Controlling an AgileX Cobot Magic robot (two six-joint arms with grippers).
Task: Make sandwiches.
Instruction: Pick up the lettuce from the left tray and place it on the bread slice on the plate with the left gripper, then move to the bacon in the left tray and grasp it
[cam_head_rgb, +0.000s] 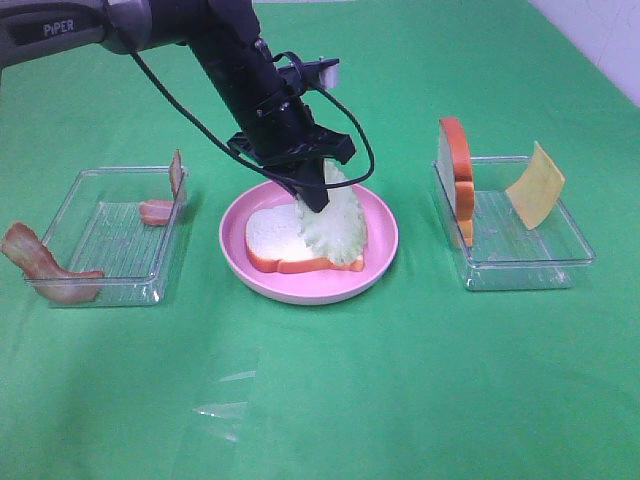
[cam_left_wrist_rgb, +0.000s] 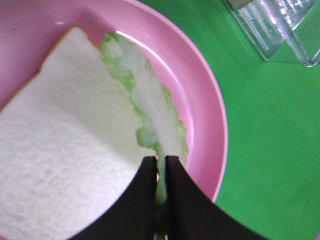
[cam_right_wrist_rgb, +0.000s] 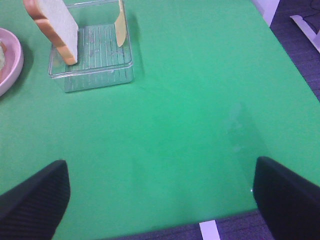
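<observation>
L pincer (cam_left_wrist_rgb: 160, 161) tight on lettuce (cam_left_wrist_rgb: 150, 110), arm (cam_head_rgb: 240, 70) slanted down

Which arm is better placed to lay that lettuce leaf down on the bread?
Left. The left gripper is shut on the lettuce leaf, right over the bread slice on the plate; the right gripper hangs open above green cloth.
</observation>
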